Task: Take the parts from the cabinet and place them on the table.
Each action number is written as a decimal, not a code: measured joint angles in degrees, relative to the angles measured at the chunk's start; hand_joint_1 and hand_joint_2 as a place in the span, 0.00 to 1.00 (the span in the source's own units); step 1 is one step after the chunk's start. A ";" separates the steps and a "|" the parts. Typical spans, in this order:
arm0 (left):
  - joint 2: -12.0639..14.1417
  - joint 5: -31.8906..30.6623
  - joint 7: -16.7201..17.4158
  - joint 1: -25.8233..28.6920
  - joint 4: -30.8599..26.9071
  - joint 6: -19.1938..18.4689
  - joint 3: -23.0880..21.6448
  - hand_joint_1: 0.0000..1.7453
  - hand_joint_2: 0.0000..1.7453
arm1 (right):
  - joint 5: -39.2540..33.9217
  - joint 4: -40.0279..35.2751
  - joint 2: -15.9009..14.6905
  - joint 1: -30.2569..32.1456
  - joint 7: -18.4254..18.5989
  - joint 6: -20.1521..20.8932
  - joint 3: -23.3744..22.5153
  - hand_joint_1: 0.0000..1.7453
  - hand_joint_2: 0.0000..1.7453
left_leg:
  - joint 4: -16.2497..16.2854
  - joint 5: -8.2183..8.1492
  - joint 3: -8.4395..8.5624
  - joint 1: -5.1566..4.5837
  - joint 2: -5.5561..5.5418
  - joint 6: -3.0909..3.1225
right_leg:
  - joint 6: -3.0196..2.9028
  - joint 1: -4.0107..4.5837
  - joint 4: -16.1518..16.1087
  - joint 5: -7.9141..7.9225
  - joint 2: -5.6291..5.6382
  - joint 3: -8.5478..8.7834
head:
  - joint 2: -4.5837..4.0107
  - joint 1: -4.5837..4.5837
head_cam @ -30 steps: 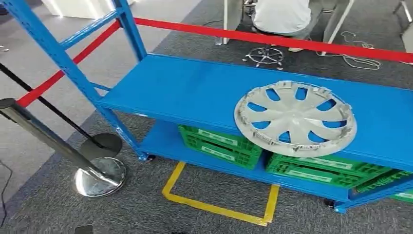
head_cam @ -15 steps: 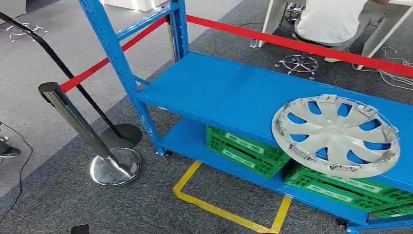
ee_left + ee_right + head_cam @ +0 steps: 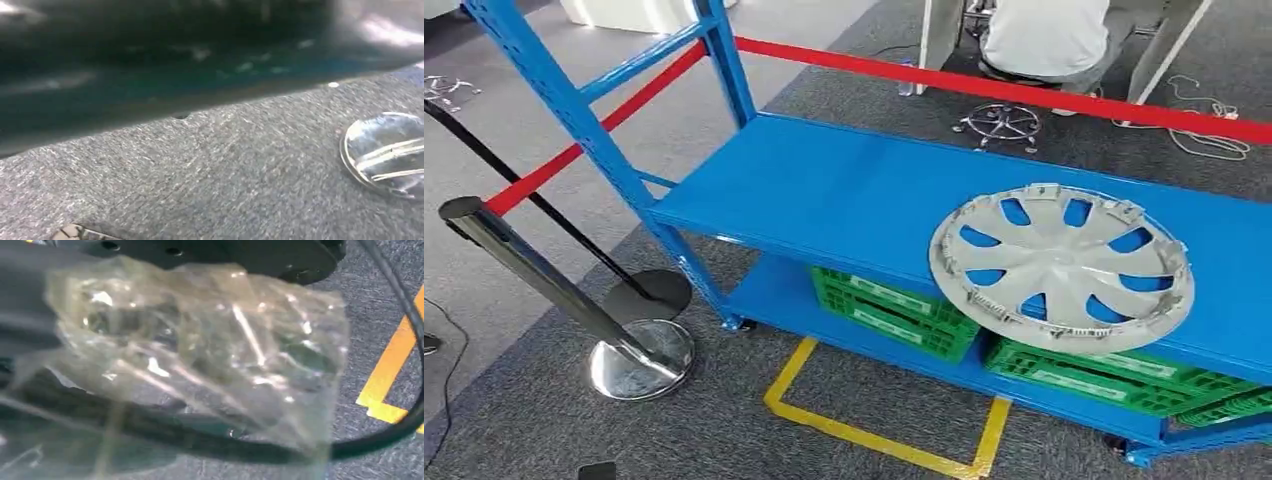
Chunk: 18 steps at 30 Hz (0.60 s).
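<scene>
A chrome stanchion base (image 3: 641,360) stands on the grey carpet left of the blue shelf rack (image 3: 824,190). A silver hubcap (image 3: 1061,266) lies flat on the rack's upper shelf. The right hand (image 3: 30,310), blurred, appears to be wrapped in clear plastic; the left hand's state cannot be told.

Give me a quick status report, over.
Right hand wrapped in clear plastic. Hubcap flat on blue shelf. Stanchion standing off shelf's left end.
</scene>
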 joint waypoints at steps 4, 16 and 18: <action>-0.02 0.00 0.00 0.03 0.00 0.00 0.06 0.00 0.00 | 0.00 -0.02 0.00 -0.09 0.00 -0.04 0.00 0.00 0.00 | -14.67 10.20 5.89 -0.05 -2.36 1.29 | 0.05 0.05 -0.01 -0.10 2.53 0.62 | 0.00 0.00; 0.00 -0.07 0.00 0.02 0.02 0.11 0.22 0.00 0.00 | -0.04 0.00 0.09 -0.29 0.00 -0.20 0.00 0.00 0.00 | -19.94 9.87 8.04 -0.05 0.66 2.96 | 3.05 -0.09 17.05 -7.28 -0.32 -9.21 | 0.00 0.61; -0.07 -0.09 0.00 -0.19 0.02 0.11 0.20 0.00 0.00 | -0.09 0.00 0.09 0.04 0.02 -0.17 0.00 0.00 0.00 | -19.88 9.70 8.31 -0.06 1.02 2.77 | 2.92 -0.08 8.77 -2.43 -0.70 -4.79 | 0.00 0.68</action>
